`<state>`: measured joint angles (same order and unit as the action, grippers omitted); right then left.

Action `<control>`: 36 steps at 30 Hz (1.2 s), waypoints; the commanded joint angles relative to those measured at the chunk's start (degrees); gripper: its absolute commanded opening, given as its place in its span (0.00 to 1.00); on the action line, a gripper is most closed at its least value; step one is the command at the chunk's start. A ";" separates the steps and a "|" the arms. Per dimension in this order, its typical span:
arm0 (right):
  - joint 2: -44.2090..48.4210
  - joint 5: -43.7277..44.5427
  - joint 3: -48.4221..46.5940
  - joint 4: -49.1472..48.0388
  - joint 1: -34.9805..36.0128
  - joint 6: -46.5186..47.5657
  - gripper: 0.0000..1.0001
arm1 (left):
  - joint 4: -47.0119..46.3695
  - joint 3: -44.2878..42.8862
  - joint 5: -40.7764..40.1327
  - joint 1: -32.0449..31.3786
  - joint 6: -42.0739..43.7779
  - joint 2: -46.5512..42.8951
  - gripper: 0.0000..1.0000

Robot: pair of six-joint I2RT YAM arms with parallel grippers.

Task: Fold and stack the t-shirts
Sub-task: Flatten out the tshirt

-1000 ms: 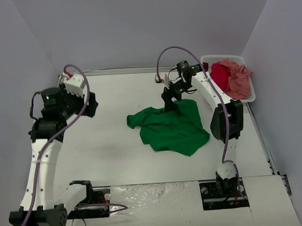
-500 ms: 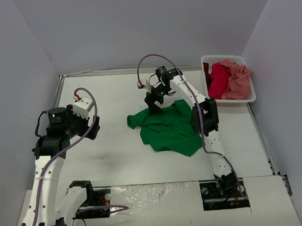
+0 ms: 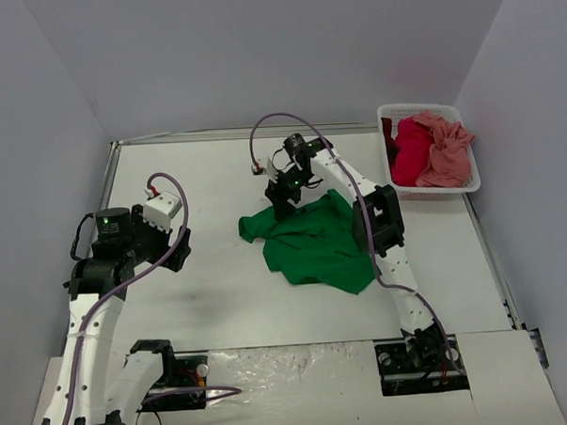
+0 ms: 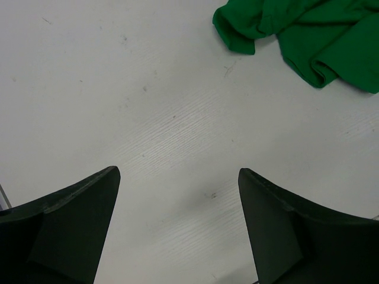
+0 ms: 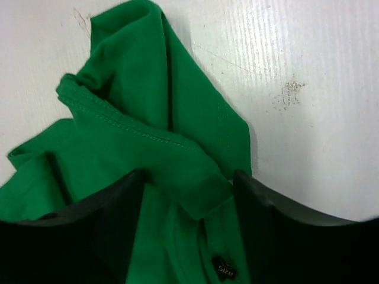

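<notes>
Left gripper (image 4: 177,180): hanging spread wide above table (image 4: 148,106)
Right gripper (image 5: 188,192): we are seeing it straddling green t-shirt (image 5: 148,112), grip unclear

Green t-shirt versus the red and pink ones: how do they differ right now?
The green t-shirt lies spread and rumpled on the table; the red t-shirt and pink t-shirt sit bunched together in the white basket. The right gripper straddles a fold of the green one; no gripper is near the pair in the basket. All three are unfolded.
</notes>
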<state>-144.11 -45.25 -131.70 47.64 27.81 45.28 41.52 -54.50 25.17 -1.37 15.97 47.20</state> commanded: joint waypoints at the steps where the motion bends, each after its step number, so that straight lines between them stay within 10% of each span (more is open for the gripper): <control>1: 3.93 1.40 1.79 1.41 -0.13 1.22 0.61 | -0.12 -0.43 1.81 0.49 0.73 0.17 0.80; 14: 3.84 1.49 0.74 1.49 -0.22 0.07 0.68 | -0.65 0.10 1.37 0.49 0.47 -0.09 0.80; 18: 2.88 0.96 1.09 1.49 0.05 -0.01 0.00 | -0.56 0.10 1.29 0.49 0.38 -0.27 0.80; 20: 3.66 1.22 1.09 1.49 -0.13 -0.27 0.00 | -0.56 0.01 1.72 0.49 0.56 -0.18 0.78; 24: 7.34 3.50 0.83 1.06 -1.61 -2.03 0.00 | -0.82 -0.25 3.74 0.49 1.08 1.14 0.34; 26: 11.02 4.73 1.27 -0.08 -3.11 -4.48 0.00 | -1.17 -0.52 5.15 0.40 1.09 2.98 0.30; 36: 27.56 8.96 12.94 -4.31 -17.70 -10.48 0.00 | -1.08 -7.36 6.91 -6.89 5.48 16.15 0.62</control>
<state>-121.75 -37.65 -122.63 42.72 12.91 36.64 40.71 -56.40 30.50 -6.57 18.26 61.60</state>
